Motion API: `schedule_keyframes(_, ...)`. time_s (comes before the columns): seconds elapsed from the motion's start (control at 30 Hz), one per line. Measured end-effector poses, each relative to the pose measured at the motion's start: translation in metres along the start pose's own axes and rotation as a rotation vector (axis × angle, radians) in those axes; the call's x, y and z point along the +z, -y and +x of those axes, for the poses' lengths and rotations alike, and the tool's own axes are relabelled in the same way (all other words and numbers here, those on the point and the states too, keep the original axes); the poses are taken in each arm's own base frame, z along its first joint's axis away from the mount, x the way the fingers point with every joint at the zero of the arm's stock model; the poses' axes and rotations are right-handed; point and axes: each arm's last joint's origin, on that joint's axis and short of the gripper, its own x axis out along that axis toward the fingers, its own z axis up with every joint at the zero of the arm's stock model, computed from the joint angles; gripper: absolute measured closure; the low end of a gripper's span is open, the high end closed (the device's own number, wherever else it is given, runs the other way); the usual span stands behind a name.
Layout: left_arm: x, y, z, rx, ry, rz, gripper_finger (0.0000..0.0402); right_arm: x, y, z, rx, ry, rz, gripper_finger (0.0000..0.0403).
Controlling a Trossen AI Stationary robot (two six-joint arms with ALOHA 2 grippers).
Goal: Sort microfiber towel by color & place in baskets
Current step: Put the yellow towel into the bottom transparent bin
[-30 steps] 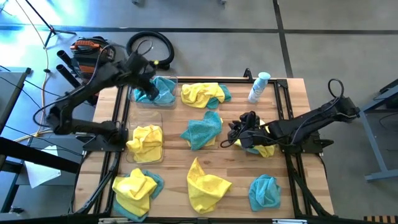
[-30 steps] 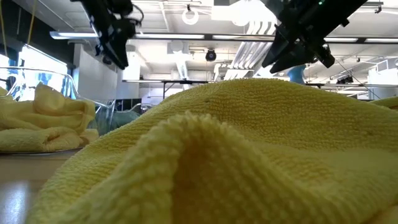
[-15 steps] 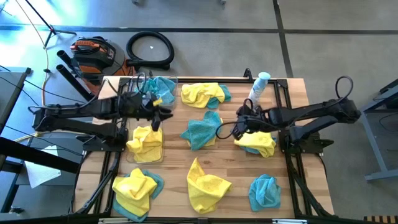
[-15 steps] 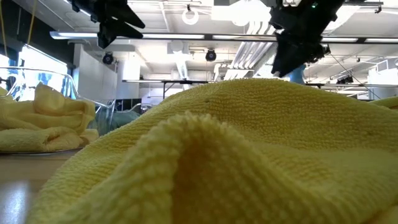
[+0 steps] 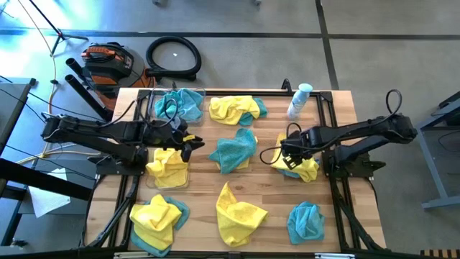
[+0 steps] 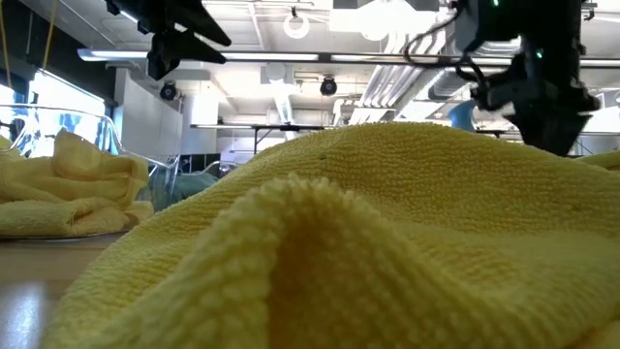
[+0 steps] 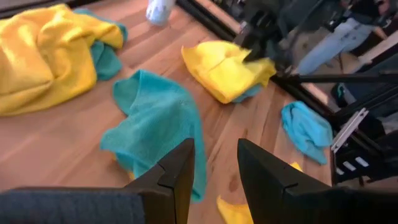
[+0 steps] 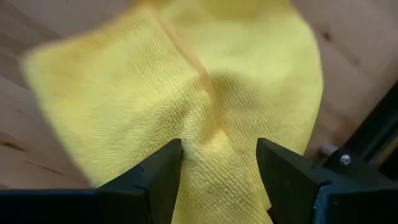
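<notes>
Your right gripper (image 5: 293, 155) has swung back from the desk's middle and dropped low over the yellow towel (image 5: 300, 167) near the right edge, its fingers (image 8: 155, 177) now spread wide over the cloth with nothing between them. Your left gripper (image 5: 192, 144) has slid out from the far-left basket (image 5: 159, 96), where a teal towel (image 5: 185, 105) lies, and hovers over the desk beside the near basket (image 5: 187, 174) of yellow cloths; its fingers (image 7: 180, 171) stand slightly apart, empty, pointing toward the teal towel at centre (image 5: 234, 150).
</notes>
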Motion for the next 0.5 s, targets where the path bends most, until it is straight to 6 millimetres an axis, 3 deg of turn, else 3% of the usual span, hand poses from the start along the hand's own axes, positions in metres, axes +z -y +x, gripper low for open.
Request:
schedule_keyframes(0.17,0.002,0.003,0.0,-0.01,0.037,-0.001,0.0291,-0.009,0.008,0.025,-0.03,-0.055,-0.005,0.0213)
schedule_keyframes(0.27,0.003,0.004,0.0,-0.015,0.047,0.012,0.0291,-0.013,0.009,0.033,-0.024,-0.08,-0.007,0.0265)
schedule_keyframes(0.4,0.003,0.003,0.0,-0.013,0.047,0.012,0.0291,-0.012,0.008,0.03,-0.012,-0.087,-0.032,0.0373)
schedule_keyframes(0.5,0.003,0.003,0.0,-0.012,0.045,0.015,0.0291,-0.007,0.006,0.017,-0.008,-0.047,-0.036,0.0386)
